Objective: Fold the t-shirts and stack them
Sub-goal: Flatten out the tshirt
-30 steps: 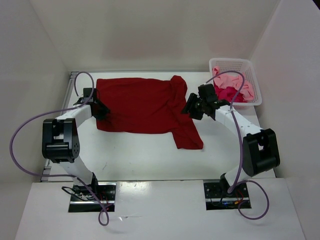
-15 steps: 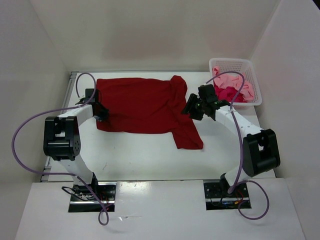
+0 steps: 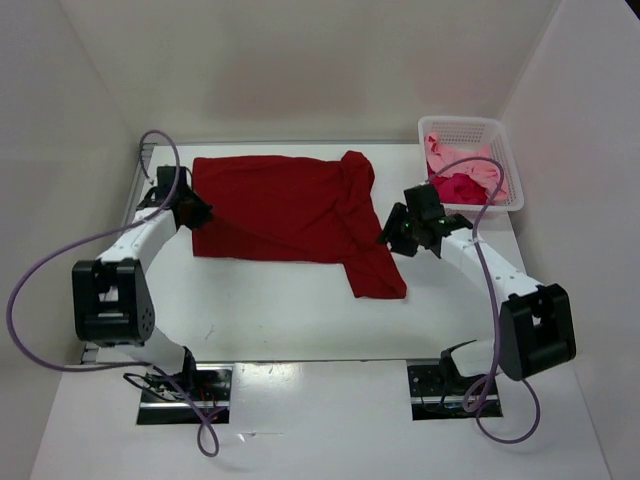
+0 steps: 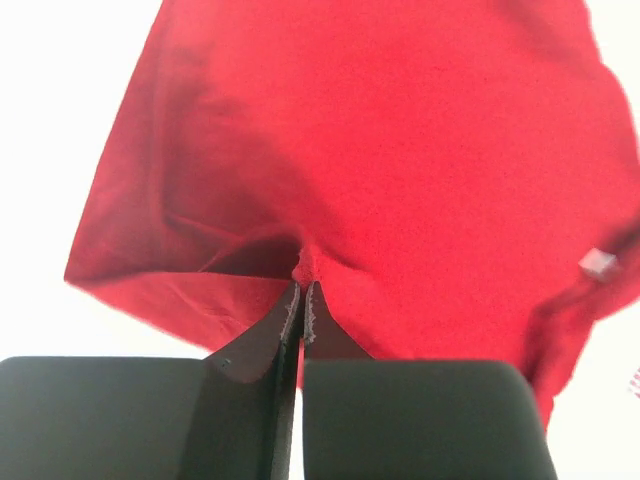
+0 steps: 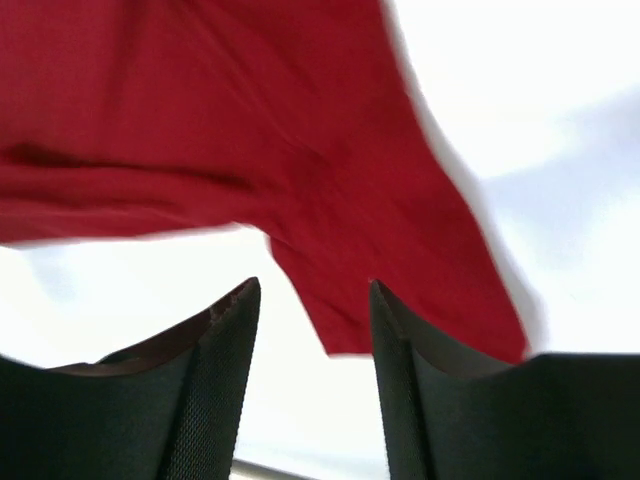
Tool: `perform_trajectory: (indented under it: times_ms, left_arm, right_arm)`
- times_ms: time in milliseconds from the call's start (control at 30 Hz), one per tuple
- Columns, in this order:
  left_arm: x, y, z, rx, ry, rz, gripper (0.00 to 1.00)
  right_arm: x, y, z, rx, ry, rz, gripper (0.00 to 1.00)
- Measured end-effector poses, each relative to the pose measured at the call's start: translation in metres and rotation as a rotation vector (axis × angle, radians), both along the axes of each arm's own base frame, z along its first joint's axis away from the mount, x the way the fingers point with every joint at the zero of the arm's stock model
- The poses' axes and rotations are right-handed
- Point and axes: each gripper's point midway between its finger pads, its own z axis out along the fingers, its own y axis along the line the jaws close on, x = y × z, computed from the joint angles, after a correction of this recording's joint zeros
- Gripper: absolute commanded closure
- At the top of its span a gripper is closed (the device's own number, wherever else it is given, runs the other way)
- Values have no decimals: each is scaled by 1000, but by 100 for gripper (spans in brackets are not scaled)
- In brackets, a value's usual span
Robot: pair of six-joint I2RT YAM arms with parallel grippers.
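My left pincer (image 4: pixel 300 287) is clamped tight, its tips pressed together on a small pinch of the dark red t-shirt (image 3: pixel 285 208). The cloth puckers up into a little ridge right where the tips meet. That grip sits on the shirt's left edge, about halfway along it.

Over to my right pincer (image 5: pixel 310 292): its jaws stand wide apart and hold nothing. It hovers at the shirt's right side, and the wrist view shows a loose red corner of the cloth lying in the gap just past the tips. From this blurred view I can't tell whether either finger is brushing the fabric.

Further out, the dark red shirt lies spread flat across the middle of the desk (image 3: pixel 270 310). Its right part is bunched and runs down toward me in a long flap.

At the far right corner is the white mesh basket (image 3: pixel 466 122). Inside it, the light pink t-shirt (image 3: pixel 437 146) and the crimson-magenta t-shirt (image 3: pixel 458 188) are heaped together, well apart from both pincers.
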Motion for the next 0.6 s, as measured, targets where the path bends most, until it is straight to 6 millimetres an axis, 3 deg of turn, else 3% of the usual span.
perform_trajectory:
  times_ms: [167,233,333,400,433,533,600]
  left_arm:
    - [-14,-2,70,34,-159,-51,100]
    - [-19,4,84,50,-192,-59,100]
    - [-21,30,87,70,-191,-24,100]
    - [-20,48,85,83,-168,5,100]
    - [-17,53,85,89,-165,11,100]
    - [-6,55,89,87,-173,0,100]
    - [-3,52,92,76,-188,-16,100]
  right_arm:
    - [-36,-14,-27,-43,126,-37,74]
    - [-45,-14,-29,-50,157,-36,81]
    - [-53,-7,-29,-52,170,-10,83]
    - [-60,1,-31,-62,184,25,78]
    - [-64,6,-32,-65,192,46,64]
    - [-80,27,-37,-90,221,134,42]
    - [-92,42,-42,-108,238,199,38]
